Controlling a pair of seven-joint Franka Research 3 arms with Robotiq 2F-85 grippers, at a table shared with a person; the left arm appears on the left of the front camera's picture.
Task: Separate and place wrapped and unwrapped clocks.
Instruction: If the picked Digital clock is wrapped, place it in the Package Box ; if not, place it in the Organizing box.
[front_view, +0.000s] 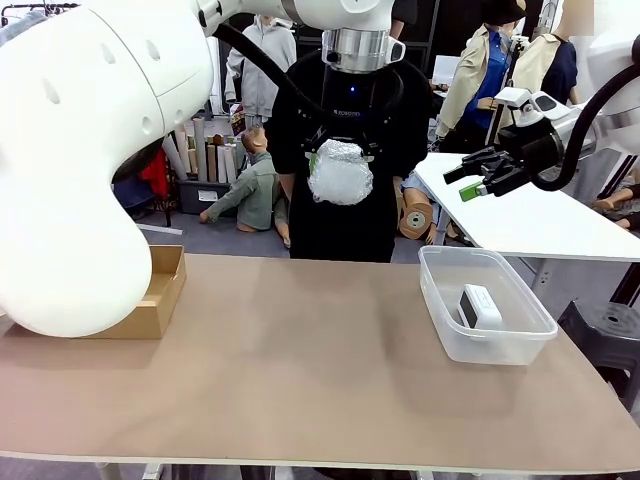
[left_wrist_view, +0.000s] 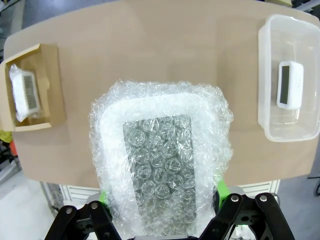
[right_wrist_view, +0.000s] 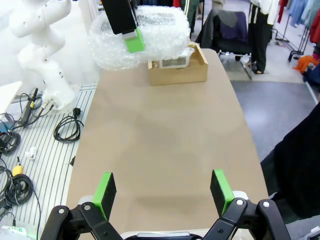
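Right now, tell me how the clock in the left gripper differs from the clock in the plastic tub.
The clock in the left gripper is covered in bubble wrap; the clock in the tub is bare white.
The left gripper holds the wrapped one up above the table; the bare one lies in the clear tub.
In the left wrist view the wrapped bundle looks bulkier, though it is also nearer the camera.
Both are rounded rectangles with a dark face.

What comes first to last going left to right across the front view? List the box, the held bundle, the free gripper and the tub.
Cardboard box → bubble-wrapped clock held up by the left gripper → clear plastic tub, with the bare white clock inside it. The open right gripper hangs above the tub, so its place overlaps.
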